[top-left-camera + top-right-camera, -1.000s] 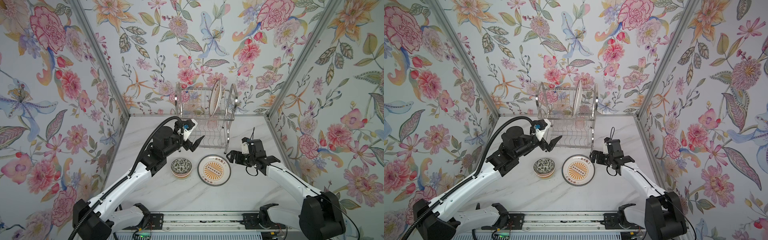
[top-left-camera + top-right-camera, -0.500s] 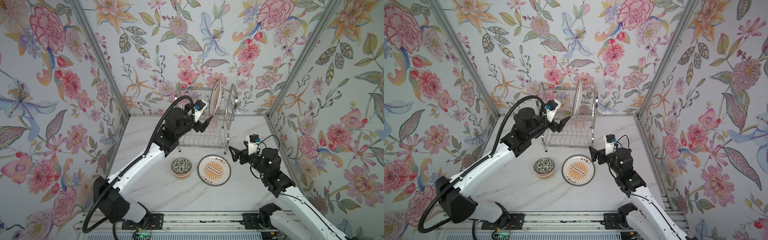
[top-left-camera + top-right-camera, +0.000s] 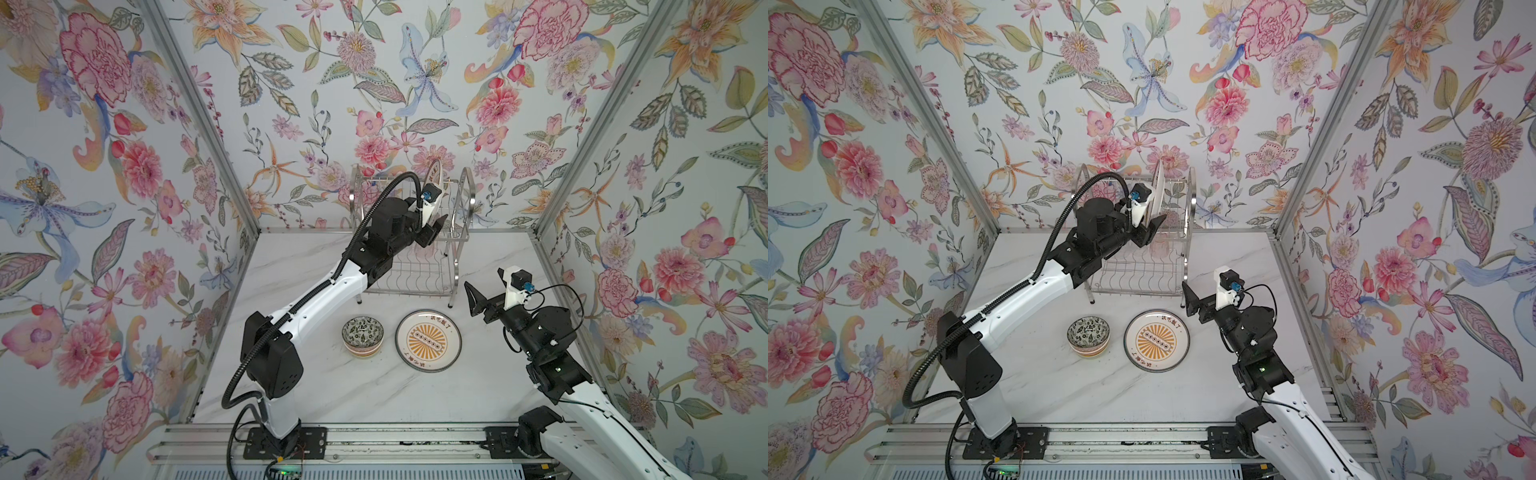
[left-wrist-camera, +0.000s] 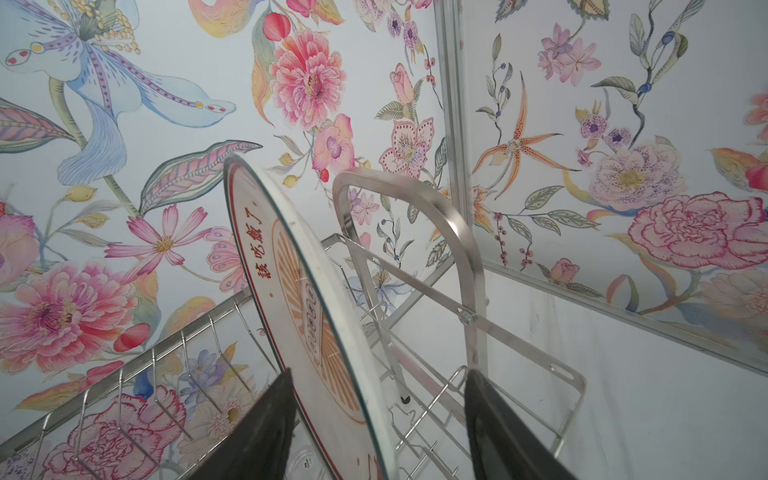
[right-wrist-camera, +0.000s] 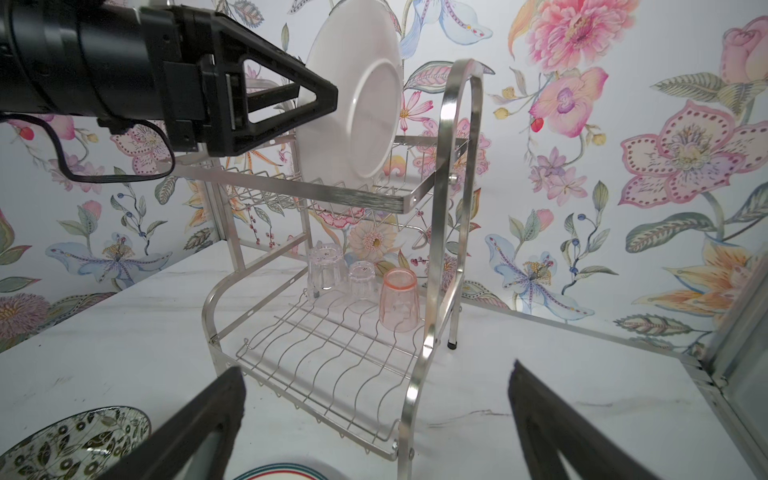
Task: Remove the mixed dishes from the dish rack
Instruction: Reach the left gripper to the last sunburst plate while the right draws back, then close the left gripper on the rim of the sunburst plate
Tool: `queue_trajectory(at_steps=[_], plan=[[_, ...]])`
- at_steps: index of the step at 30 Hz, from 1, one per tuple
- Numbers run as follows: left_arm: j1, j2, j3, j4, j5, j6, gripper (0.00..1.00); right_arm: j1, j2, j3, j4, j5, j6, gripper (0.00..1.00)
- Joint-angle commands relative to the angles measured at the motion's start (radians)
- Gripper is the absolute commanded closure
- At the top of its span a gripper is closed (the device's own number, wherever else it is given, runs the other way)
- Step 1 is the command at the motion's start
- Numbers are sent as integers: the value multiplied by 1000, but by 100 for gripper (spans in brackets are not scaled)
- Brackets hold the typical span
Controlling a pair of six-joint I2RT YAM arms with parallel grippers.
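Left gripper (image 4: 379, 376) jaws apart, straddling upright sunburst plate (image 4: 291, 266) in dish rack (image 5: 436, 208) top tier; 1 finger (image 4: 266, 415) at its face, other clear of its back. Right gripper (image 5: 374, 370) wide apart, empty, before rack; 3 cups (image 5: 361, 282) on lower tier beyond it, patterned bowl (image 3: 363, 336) and flat plate (image 3: 428, 340) beside it.

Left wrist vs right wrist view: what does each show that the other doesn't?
Left wrist only: the plate's printed face, orange sunburst and red characters, standing between the open fingers of the left hand, near one and clear of the other.
Right wrist only: the plate's plain white back, the pink cup on the lower shelf, the patterned bowl on the table, the right hand open and empty.
Both: the plate on edge in the dish rack's upper tier.
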Motion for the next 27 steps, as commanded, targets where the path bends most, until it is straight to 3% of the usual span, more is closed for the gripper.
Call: queue_trajectory(at_steps=[1, 7, 11, 27], plan=[[-8, 38, 82, -12, -56, -53, 40, 3, -8, -11, 54, 27, -11, 1], [-12, 87, 135, -28, -64, -95, 46, -14, -5, -19, 70, 22, -11, 1], [-18, 100, 140, -28, -86, -120, 58, -31, 0, -14, 62, 7, -13, 1], [-28, 115, 127, -18, -100, -162, 75, -102, 15, -12, 68, -63, 38, 1]])
